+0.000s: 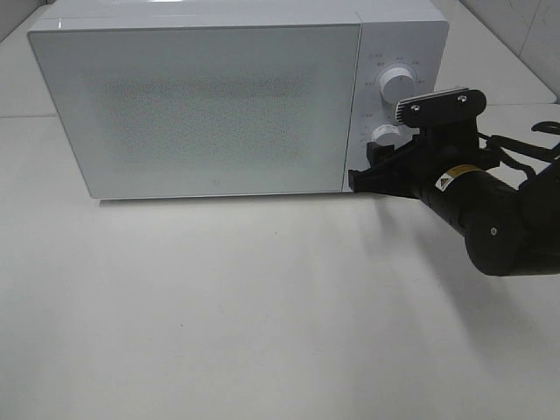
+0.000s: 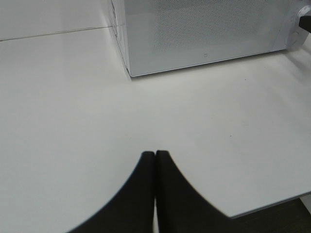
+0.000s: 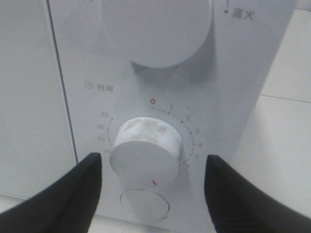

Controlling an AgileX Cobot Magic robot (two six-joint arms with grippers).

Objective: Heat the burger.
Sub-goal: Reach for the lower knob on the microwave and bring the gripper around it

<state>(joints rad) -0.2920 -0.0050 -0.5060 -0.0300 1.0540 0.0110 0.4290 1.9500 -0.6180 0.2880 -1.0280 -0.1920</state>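
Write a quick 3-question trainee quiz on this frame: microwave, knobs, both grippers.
1. Multiple choice: the right gripper has its jaws either side of which control?
A) the upper knob
B) the lower knob with the numbered scale
C) the door handle
2. True or false: the door of the microwave is shut.
3. Fill in: the left gripper, over the table, has its jaws ____.

Key: 1 B; 2 true; 3 shut.
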